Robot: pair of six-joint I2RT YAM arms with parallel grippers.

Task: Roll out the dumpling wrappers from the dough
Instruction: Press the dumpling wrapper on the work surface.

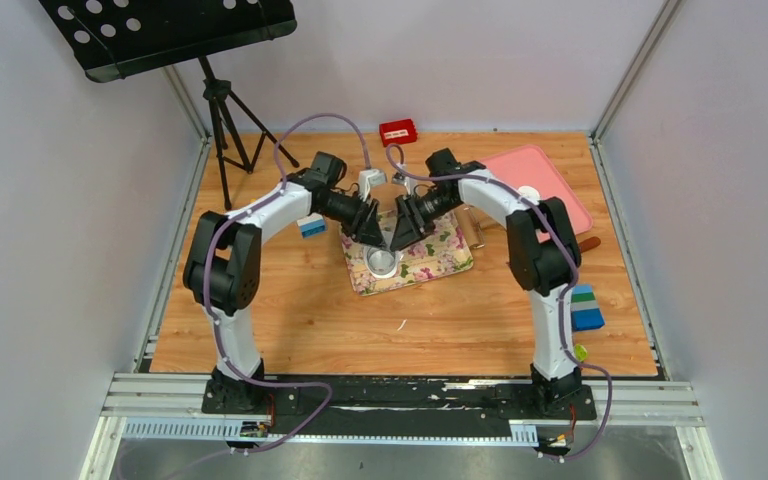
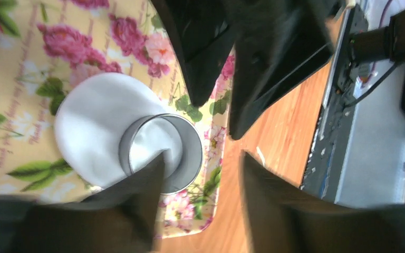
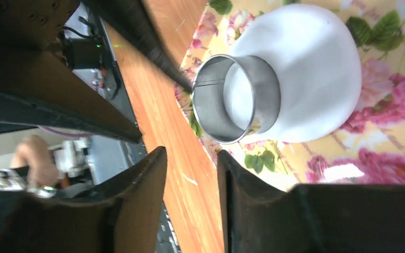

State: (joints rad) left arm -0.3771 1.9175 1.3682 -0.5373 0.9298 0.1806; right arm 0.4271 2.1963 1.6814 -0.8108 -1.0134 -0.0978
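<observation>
The dough [image 2: 92, 126] is a flattened white sheet on the floral mat [image 1: 440, 252]. The metal ring cutter [image 2: 190, 153] stands upright on the dough's near part, and dough shows inside the ring. From the right wrist the ring cutter [image 3: 258, 89] and the dough [image 3: 316, 74] appear just beyond the fingers. My left gripper [image 2: 201, 158] is open beside the ring with nothing between its fingers. My right gripper [image 3: 191, 153] is open too and holds nothing, a little short of the ring. Both grippers, left [image 1: 372, 238] and right [image 1: 398, 238], meet tip to tip above the ring cutter [image 1: 383, 262]. A small white round disc [image 1: 528, 193], seemingly a dumpling wrapper, lies on the pink tray [image 1: 560, 200].
A rolling pin [image 1: 588, 243] lies partly hidden behind the right arm. A white-and-blue block [image 1: 311, 226] sits left of the mat. A red box [image 1: 398, 131] is at the back edge. Blue and green blocks [image 1: 586, 307] stand near the right arm. A tripod stand [image 1: 225, 120] is back left.
</observation>
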